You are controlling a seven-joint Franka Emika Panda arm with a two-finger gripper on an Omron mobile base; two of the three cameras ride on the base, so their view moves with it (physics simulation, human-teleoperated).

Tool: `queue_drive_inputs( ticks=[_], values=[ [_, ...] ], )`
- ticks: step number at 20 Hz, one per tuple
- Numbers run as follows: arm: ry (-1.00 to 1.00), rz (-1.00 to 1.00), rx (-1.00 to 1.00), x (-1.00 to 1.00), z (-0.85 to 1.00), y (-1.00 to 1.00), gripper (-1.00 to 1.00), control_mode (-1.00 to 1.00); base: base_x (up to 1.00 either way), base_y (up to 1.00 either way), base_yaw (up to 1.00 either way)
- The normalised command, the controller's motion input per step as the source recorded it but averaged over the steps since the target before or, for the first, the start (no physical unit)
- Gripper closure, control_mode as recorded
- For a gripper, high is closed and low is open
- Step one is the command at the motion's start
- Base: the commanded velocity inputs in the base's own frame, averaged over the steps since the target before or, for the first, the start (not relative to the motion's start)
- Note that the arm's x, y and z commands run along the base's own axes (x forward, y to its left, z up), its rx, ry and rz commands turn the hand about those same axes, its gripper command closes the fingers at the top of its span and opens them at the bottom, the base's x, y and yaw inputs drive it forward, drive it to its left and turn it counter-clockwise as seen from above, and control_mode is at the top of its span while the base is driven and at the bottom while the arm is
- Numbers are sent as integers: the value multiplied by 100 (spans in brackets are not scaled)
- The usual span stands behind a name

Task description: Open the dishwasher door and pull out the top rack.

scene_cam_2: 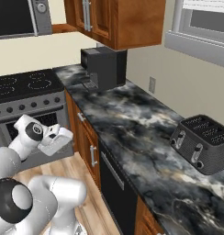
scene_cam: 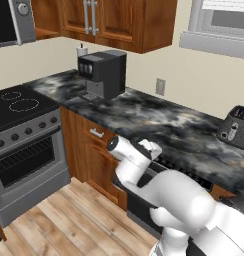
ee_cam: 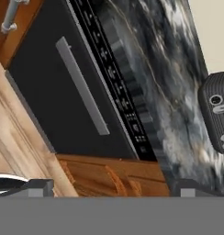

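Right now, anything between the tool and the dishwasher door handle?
No. In the hand view the stretch from the open tool to the dishwasher door and its grey bar handle is bare air; door shut.

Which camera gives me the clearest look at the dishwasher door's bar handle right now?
The hand view: the handle runs unobstructed across the closed black dishwasher door. The right base view shows the handle thin and foreshortened. In the left base view the arm covers most of the door.

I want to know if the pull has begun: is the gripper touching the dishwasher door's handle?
Apart. In the hand view the grey bar handle lies well beyond the open gripper, with black dishwasher door and wood cabinet front between them.
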Motion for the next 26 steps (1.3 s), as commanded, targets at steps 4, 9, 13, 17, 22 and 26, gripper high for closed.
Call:
queue_drive_inputs(
  ticks=[4,9,13,17,22,26],
  values=[
    [0,0,-24,0,-54,6,-100,-100,0,0,0],
    [0,0,-17,0,-50,0,-100,-100,0,0,0],
    [0,0,-15,2,-43,0,-100,-100,0,0,0],
    [0,-1,-12,18,-28,-5,-100,-100,0,0,0],
    [0,-3,-10,26,-21,-18,-100,-100,0,0,0],
    [0,-4,-8,24,-18,-31,-100,-100,0,0,0]
  ],
)
